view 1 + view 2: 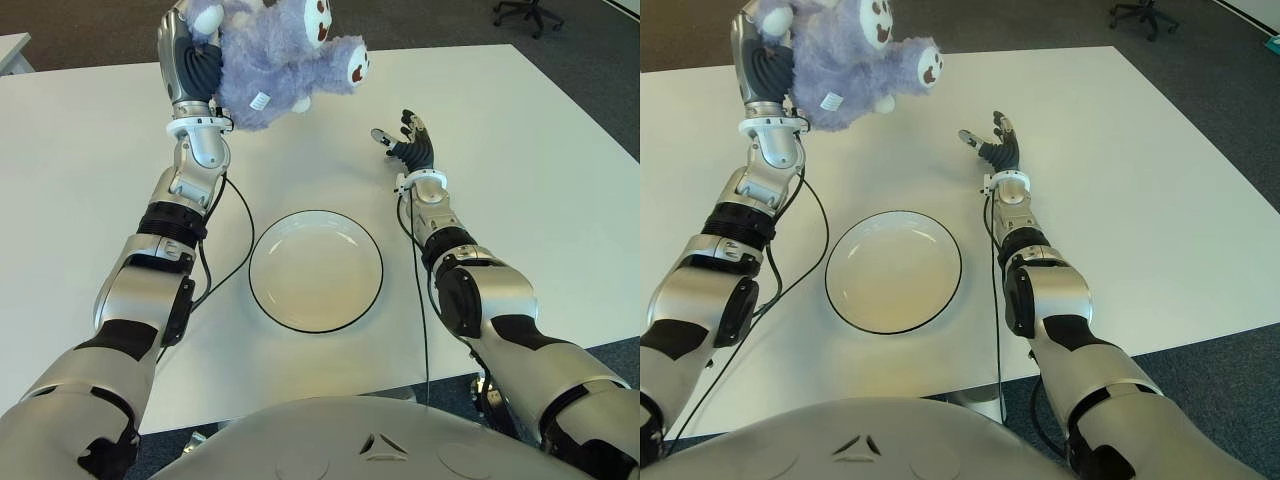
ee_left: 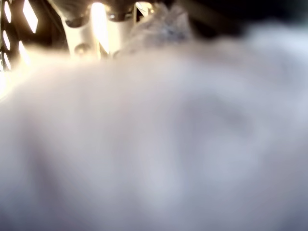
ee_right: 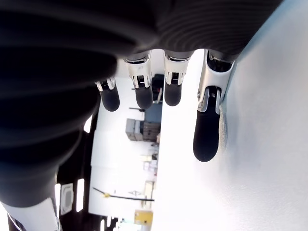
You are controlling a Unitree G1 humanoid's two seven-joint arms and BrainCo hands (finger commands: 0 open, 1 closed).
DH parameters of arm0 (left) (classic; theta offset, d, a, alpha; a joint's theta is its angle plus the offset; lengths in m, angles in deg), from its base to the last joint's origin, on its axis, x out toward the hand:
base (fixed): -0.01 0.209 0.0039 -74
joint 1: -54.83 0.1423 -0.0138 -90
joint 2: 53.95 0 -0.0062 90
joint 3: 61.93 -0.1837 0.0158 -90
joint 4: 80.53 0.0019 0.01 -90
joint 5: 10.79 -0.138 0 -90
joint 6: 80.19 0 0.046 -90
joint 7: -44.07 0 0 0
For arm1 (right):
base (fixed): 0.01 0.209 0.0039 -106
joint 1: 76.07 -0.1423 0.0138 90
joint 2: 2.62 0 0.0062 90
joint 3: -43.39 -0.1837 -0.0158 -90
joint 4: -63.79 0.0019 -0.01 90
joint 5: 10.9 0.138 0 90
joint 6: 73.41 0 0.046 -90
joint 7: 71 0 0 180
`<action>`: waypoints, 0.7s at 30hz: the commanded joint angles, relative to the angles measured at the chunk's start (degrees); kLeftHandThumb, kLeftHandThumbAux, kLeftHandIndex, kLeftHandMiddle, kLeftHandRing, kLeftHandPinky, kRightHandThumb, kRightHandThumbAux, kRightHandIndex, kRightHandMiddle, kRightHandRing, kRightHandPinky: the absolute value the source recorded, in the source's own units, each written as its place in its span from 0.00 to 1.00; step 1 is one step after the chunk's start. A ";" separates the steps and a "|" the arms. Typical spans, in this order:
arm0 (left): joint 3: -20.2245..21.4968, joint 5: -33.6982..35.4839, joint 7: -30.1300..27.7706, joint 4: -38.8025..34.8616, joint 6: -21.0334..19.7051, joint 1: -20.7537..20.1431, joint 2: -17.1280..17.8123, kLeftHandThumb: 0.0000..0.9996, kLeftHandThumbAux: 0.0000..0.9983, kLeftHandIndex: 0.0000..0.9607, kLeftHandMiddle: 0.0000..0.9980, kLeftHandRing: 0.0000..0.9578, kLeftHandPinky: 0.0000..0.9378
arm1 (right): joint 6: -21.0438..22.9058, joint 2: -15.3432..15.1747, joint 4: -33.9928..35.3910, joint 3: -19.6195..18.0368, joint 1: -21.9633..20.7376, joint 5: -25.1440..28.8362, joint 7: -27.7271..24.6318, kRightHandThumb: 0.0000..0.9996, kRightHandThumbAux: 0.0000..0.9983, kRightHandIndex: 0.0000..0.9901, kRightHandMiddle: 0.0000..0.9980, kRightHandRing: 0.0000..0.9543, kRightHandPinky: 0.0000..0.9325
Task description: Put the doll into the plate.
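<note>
A fluffy purple doll (image 1: 275, 62) with white paws hangs in the air over the far left of the table, held by my left hand (image 1: 192, 60), whose fingers are shut on it. Its fur (image 2: 159, 144) fills the left wrist view. The white plate (image 1: 268, 290) with a dark rim lies on the table nearer to me, below and to the right of the doll, with nothing in it. My right hand (image 1: 405, 138) shows to the right of the plate, farther back, fingers spread and holding nothing.
The white table (image 1: 520, 170) stretches wide on both sides. Black cables (image 1: 240, 225) run along each forearm beside the plate. An office chair (image 1: 525, 12) stands on the dark floor at the far right.
</note>
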State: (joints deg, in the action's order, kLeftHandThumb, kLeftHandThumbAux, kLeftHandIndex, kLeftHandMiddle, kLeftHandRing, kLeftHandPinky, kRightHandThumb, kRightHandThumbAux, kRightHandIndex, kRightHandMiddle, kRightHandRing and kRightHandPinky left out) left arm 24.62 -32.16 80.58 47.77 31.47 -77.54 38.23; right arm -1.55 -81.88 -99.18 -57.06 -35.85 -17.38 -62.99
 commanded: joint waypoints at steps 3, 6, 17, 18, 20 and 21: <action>0.93 0.31 -2.13 -3.72 -0.63 2.30 -0.81 0.85 0.67 0.42 0.54 0.82 0.86 | 6.12 1.50 -4.77 -0.55 6.01 0.64 -0.28 0.09 0.72 0.08 0.06 0.04 0.04; 1.08 0.03 -2.46 -5.58 -1.22 3.08 -1.24 0.85 0.67 0.42 0.54 0.82 0.86 | 6.11 1.49 -4.77 -0.54 6.01 0.60 -0.21 0.09 0.72 0.08 0.06 0.04 0.04; 0.85 -1.99 -2.25 -9.97 -0.77 5.68 -1.38 0.85 0.67 0.43 0.55 0.82 0.85 | 6.28 1.53 -4.79 -0.86 5.89 0.82 -0.08 0.10 0.72 0.09 0.07 0.05 0.05; 0.84 -2.24 -2.15 -10.10 -0.72 5.77 -1.36 0.85 0.67 0.43 0.55 0.82 0.85 | 6.30 1.53 -4.79 -0.88 5.88 0.82 -0.08 0.10 0.72 0.09 0.07 0.05 0.05; 0.69 -3.53 -1.36 -10.62 -0.83 6.10 -1.25 0.85 0.66 0.43 0.56 0.83 0.86 | 6.34 1.53 -4.80 -0.93 5.87 0.80 -0.03 0.10 0.72 0.09 0.07 0.05 0.05; 0.67 -4.05 -1.06 -10.78 -0.87 6.20 -1.23 0.85 0.66 0.43 0.56 0.83 0.87 | 6.35 1.52 -4.80 -0.95 5.85 0.78 -0.02 0.10 0.72 0.09 0.07 0.05 0.05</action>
State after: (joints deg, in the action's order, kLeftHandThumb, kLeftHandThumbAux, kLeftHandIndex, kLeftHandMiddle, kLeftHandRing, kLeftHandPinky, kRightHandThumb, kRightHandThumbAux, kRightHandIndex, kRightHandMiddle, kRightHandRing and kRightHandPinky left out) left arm 25.22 -34.42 78.35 38.01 30.66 -72.42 36.80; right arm -1.55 -81.76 -99.27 -57.43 -35.91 -17.37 -62.85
